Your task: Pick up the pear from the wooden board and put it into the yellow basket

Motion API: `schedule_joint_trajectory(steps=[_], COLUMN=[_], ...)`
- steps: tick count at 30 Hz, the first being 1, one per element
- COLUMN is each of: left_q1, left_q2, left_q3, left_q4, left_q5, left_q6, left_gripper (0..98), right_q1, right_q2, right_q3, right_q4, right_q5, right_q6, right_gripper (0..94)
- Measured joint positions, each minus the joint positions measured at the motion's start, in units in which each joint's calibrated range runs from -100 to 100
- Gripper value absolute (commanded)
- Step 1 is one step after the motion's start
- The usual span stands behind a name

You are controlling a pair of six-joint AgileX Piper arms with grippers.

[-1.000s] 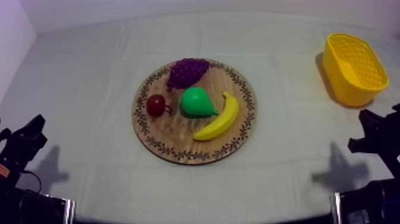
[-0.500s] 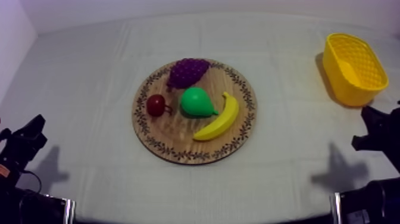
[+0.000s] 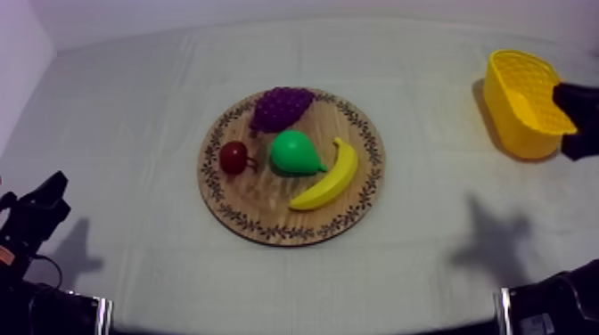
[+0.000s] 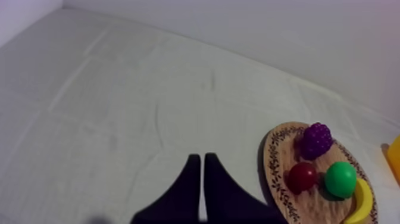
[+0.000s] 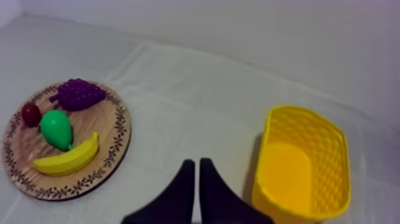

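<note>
Left end effector (image 4: 199, 159): fingers pressed together into a narrow wedge, nothing held. It sits low over the surface (image 3: 134, 116) at the left side, well apart from the wooden board (image 3: 258, 203). In the left wrist view the board lies to the right of the fingertips, across bare cloth.

Right end effector (image 5: 194, 162): fingers pressed together, nothing between them. In the right wrist view they point over bare cloth between the wooden board and the yellow basket (image 3: 521, 102), nearer to the basket. In the top view the right arm appears as a black shape overlapping the basket's right rim.

Pear (image 3: 294, 153): green, lying on its side near the middle of the wooden board, narrow end toward the banana (image 3: 328, 178). Neither end effector touches it.

Adjacent items on the board:
- grapes (image 3: 281, 107): just beside the pear, on its far side, close to the patterned rim
- small red fruit (image 3: 234, 157): near the pear, on its left
- banana: just beside the pear, on its right, curved along the rim

Yellow basket: upright on the surface at the right side, well apart from the wooden board, mouth facing up
</note>
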Motion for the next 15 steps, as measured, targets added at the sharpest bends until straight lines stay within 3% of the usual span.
schedule_joint_trajectory(steps=[4,11,15], left_q1=[0.0,0.0,0.0], left_q2=[0.0,0.0,0.0], left_q3=[0.0,0.0,0.0], left_q4=[0.0,0.0,0.0], left_q5=[0.0,0.0,0.0], left_q6=[0.0,0.0,0.0], left_gripper=[0.1,0.1,0.1], right_q1=[-1.6,-3.5,-3.9], right_q2=[7.4,19.6,24.7], right_q3=[-10.5,-25.4,-31.3], right_q4=[-2.5,-7.2,-7.8], right_q5=[6.2,17.7,22.5], right_q6=[3.8,14.1,18.7], right_gripper=[0.2,4.9,12.1])
